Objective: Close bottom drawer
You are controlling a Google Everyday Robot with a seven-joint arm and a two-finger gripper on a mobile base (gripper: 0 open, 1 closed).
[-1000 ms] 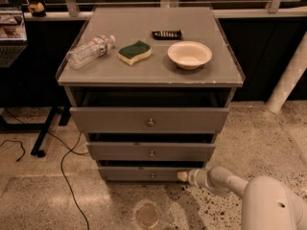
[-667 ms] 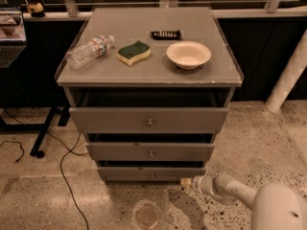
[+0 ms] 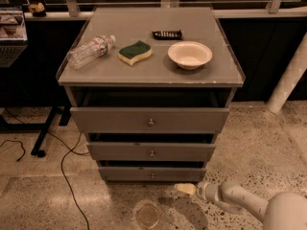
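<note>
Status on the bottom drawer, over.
Gripper low by the floor, just below bottom drawer front, seemingly apart. Drawer looks slightly out. Nothing between them.

No text, brand or number is legible. The label on the bottle (image 3: 90, 51), at ten o'clock on the cabinet top (image 3: 144, 25), cannot be read. The gripper (image 3: 185, 189) sits at five o'clock from the bottom drawer (image 3: 152, 174).
</note>
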